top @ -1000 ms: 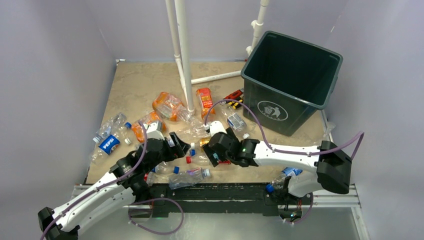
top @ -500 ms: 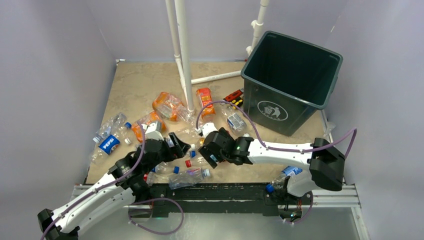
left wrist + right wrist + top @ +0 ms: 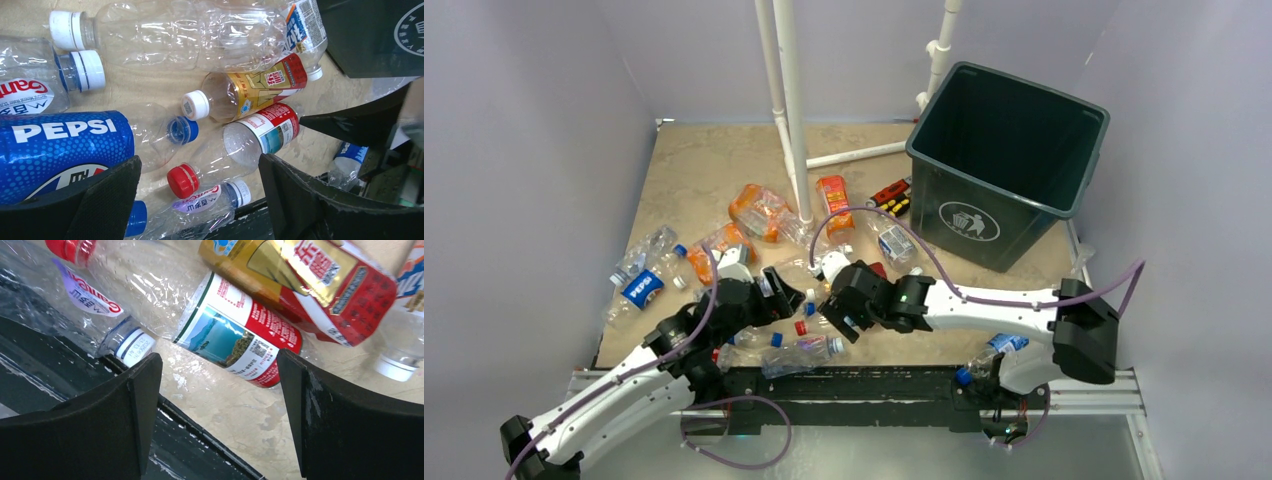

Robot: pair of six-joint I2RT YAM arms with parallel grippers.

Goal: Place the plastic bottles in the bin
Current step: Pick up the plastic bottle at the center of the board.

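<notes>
Near the table's (image 3: pixel 694 170) front edge, a red-labelled bottle (image 3: pixel 235 335) is being framed by the unclenched right gripper (image 3: pixel 218 356); centring on its label is advised; the left gripper (image 3: pixel 199 160) is unclenched too.

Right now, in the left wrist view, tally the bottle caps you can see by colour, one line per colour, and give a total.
White caps: 5
Blue caps: 2
Red caps: 1
Total: 8
</notes>
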